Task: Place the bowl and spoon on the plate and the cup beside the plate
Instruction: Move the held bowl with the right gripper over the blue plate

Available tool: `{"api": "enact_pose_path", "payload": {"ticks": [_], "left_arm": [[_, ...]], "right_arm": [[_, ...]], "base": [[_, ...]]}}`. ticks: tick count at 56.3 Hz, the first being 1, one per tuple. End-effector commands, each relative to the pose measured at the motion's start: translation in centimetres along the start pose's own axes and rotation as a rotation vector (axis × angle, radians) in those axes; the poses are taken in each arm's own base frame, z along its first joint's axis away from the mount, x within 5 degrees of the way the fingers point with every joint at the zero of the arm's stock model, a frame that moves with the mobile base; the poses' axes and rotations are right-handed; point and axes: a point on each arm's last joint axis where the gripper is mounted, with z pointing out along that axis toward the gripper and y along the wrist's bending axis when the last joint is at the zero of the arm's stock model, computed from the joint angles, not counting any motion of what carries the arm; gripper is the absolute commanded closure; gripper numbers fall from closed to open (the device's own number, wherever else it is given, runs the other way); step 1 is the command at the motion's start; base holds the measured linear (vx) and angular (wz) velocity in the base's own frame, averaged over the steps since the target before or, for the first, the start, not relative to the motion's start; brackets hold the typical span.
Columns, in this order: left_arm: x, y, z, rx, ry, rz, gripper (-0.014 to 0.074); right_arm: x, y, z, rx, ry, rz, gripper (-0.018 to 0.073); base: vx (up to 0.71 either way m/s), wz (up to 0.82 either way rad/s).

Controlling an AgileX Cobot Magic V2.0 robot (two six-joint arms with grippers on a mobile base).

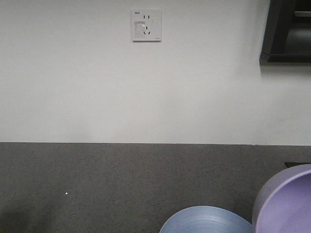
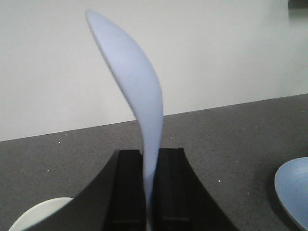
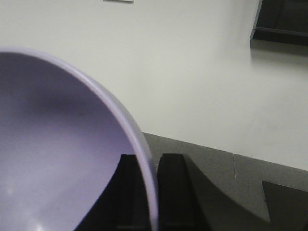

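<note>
My left gripper (image 2: 150, 159) is shut on the handle of the pale blue spoon (image 2: 137, 82), whose scoop stands upright above the jaws. The light blue plate (image 2: 294, 190) lies on the dark tabletop to the right of it, and the plate (image 1: 206, 221) also shows at the bottom edge of the front view. My right gripper (image 3: 150, 166) is shut on the rim of the lavender bowl (image 3: 57, 144), held tilted above the table; the bowl (image 1: 284, 204) sits at the lower right of the front view. The cup's cream-white rim (image 2: 41, 214) peeks out at the lower left.
A dark speckled tabletop (image 1: 97, 184) runs back to a white wall with a power socket (image 1: 146, 25). A dark window frame (image 1: 286, 31) sits at the upper right. A seam in the tabletop (image 3: 234, 166) shows in the right wrist view.
</note>
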Motion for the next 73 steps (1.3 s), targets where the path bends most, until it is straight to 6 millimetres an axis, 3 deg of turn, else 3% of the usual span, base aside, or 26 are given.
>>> {"api": "enact_pose_path", "payload": {"ticks": [1, 73], "left_arm": [[-1.4, 0.1, -0.3, -0.021, -0.088, -0.021, 0.0599], [-1.0, 0.3, 0.9, -0.019, -0.042, -0.029, 0.0599]], "right_arm": [[-1.2, -0.5, -0.2, 0.051, -0.065, 0.015, 0.0568], [-1.4, 0.0, -0.1, -0.017, -0.087, 0.067, 0.0568]], "base": [[0.0, 0.0], [0.0, 0.0]]}}
